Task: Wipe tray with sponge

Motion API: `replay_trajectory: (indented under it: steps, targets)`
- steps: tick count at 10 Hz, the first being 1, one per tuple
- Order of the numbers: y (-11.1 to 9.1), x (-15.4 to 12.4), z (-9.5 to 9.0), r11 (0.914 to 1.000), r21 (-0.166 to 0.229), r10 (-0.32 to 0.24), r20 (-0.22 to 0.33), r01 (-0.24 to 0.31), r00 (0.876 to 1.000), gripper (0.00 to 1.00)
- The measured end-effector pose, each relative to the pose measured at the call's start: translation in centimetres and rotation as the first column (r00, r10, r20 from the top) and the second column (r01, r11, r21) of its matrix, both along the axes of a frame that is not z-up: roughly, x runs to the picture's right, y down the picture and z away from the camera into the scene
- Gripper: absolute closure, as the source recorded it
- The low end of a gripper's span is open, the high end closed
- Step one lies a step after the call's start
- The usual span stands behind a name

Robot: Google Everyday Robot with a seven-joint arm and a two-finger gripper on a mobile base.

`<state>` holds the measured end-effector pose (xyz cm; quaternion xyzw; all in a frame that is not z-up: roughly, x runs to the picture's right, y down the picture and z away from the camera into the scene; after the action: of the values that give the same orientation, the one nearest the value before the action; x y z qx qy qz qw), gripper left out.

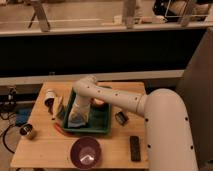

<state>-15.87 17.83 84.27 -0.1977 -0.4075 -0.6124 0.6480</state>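
Observation:
The green tray [102, 125] lies in the middle of the wooden table. My gripper [78, 116] reaches down into the tray's near-left corner. It is shut on the light-blue sponge [75, 122] and presses it against the tray floor. The arm's white forearm [115, 97] crosses over the tray from the right and hides part of it. A small orange round object [98, 102] sits in the tray's far part, just behind the arm.
A dark purple bowl [85, 152] stands in front of the tray. A black flat object [135, 148] and a small dark item [121, 118] lie to the right. A cup [50, 96], a pale stick-like object [57, 106] and a metal cup [27, 131] are at the left.

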Motion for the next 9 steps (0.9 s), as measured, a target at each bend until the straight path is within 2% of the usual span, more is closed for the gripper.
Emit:
replay_trajectory:
  steps: [2, 5, 7, 9]
  targets:
    - [0.6, 2.8, -0.1, 0.9999, -0.014, -0.008, -0.026, 0.007, 1.0, 0.99]
    - [0.6, 9.1, 0.2, 0.9997, -0.016, 0.016, -0.109, -0.018, 0.994, 0.99]
    - [0.0, 12.1, 0.7, 0.9987, 0.003, 0.05, -0.161, -0.05, 0.986, 0.99]
    - [-1.4, 13.3, 1.6, 0.9961, 0.032, 0.087, -0.181, -0.083, 0.98, 0.99]
